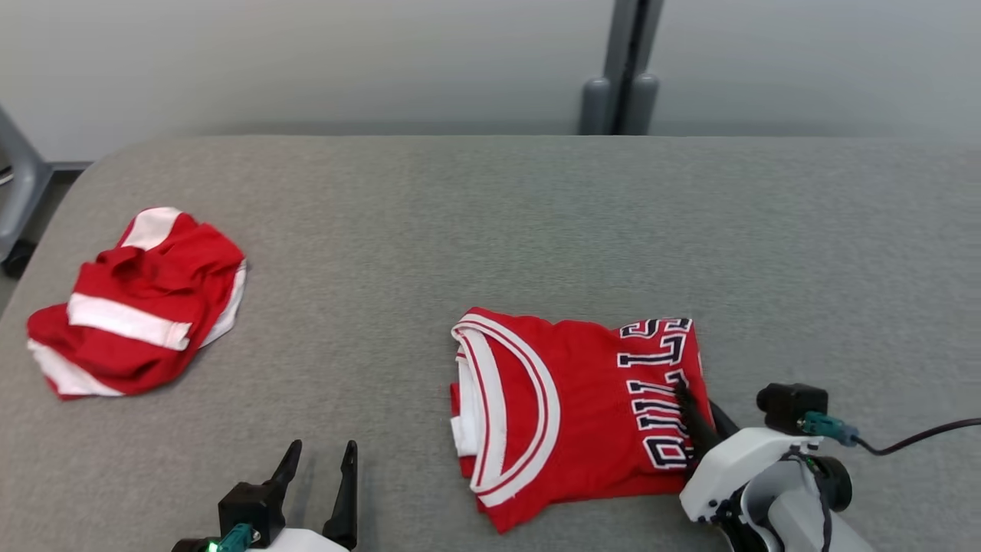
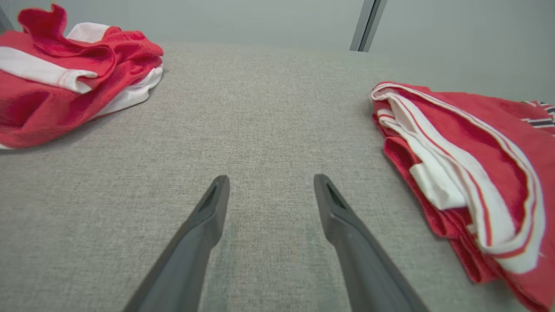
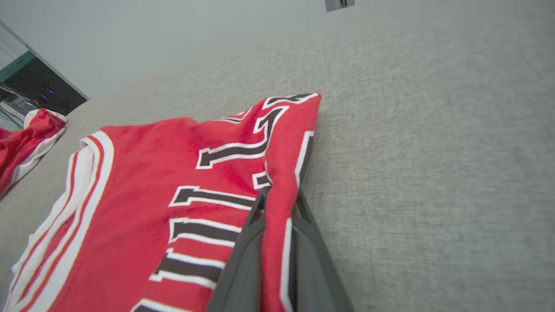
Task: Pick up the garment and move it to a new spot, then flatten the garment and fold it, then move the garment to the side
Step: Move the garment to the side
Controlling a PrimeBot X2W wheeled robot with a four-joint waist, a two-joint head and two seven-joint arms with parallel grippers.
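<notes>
Left gripper (image 1: 323, 452) nearest, fingers apart, over the bare grey desk (image 1: 536, 215), holding nothing. Right gripper (image 1: 682, 395) is pinched on the right edge of the folded red jersey (image 1: 582, 399), with cloth between its fingers. The jersey lies flat on the desk, front centre-right. Farther back on the left, well apart, sits a crumpled red-and-white garment (image 1: 138, 307).

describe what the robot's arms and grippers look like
The left gripper and right gripper each have two long dark tapering fingers. The right's rounded white wrist housing carries a black camera block, teal connector and black cable.
</notes>
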